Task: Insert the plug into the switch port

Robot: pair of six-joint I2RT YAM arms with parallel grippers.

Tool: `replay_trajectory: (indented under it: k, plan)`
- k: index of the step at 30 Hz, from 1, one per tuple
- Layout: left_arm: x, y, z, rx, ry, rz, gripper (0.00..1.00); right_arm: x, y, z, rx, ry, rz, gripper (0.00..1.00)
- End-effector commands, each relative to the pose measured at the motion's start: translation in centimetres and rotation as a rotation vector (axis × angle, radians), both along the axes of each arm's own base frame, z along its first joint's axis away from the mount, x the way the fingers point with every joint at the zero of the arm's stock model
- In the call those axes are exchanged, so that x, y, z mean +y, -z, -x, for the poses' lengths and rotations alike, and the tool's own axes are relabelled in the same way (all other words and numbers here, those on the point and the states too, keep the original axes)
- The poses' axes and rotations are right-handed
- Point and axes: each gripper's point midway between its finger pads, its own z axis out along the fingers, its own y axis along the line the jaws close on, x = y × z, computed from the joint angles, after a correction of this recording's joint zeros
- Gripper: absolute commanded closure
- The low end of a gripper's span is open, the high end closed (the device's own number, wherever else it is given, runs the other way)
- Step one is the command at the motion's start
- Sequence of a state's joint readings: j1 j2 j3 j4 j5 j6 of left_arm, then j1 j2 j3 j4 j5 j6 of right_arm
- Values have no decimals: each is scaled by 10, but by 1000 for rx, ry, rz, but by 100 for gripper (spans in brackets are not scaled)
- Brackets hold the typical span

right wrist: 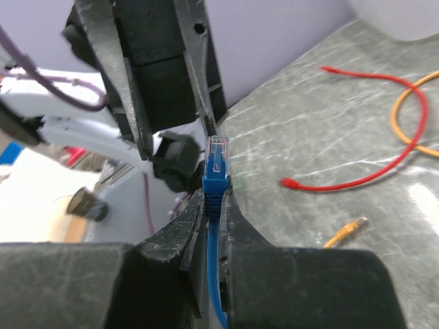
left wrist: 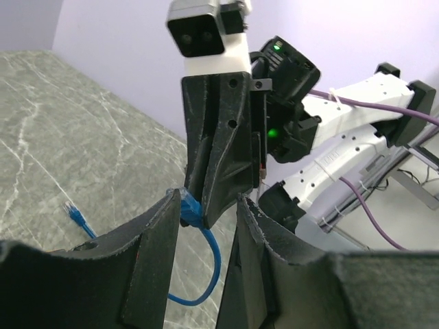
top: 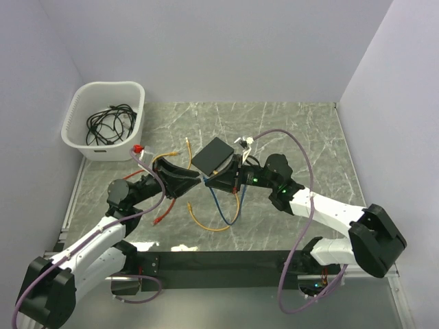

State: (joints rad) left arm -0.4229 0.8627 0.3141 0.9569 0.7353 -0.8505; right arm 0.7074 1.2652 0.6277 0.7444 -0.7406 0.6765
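**Blue plug clamped in the right jaws, switch just behind on the table**

The right gripper has its jaws closed narrow on the blue plug. The plug stands upright between the fingertips, its clear tip poking out above them. The blue cable hangs from the plug, loops down across the table toward the near edge, and its other end lies loose on the marble.

The left gripper faces the right one nose to nose. Its jaws stand partly open and hold nothing, and in the left wrist view the tips of the right gripper and the plug sit in the gap between them.

The switch is a flat black box set at an angle near the middle of the table, just beyond the two grippers. The plug is not in it.

A red cable and an orange cable lie on the table nearby. A white basket with black cables stands at the far left corner.
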Motion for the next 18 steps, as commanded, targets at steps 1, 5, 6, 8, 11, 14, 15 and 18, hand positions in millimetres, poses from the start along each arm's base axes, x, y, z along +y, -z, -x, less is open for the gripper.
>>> replay_trajectory:
  k: [1,5,6,8,11,14,15,18]
  plan:
    - [5,-22,-3,-69,-65,28,55,-9,-25,-7,-109,120,-13,100]
    - [15,-25,-10,-77,-159,26,52,-10,-18,-7,-192,264,120,100]
    - [17,-26,-8,-85,-164,29,52,-13,-19,-12,-200,318,134,100]
    - [17,-28,-7,-89,-162,34,52,-13,-22,-6,-227,320,150,100]
    - [15,-31,-3,-100,-137,45,51,-14,-22,-5,-250,346,181,100]
    - [13,-31,-3,-96,-120,47,51,-12,-20,-3,-259,348,202,100]
    - [13,-29,-4,-91,-122,44,51,-10,-21,-1,-261,343,202,100]
    - [12,-26,-7,-81,-124,36,52,-10,-18,-4,-259,354,220,100]
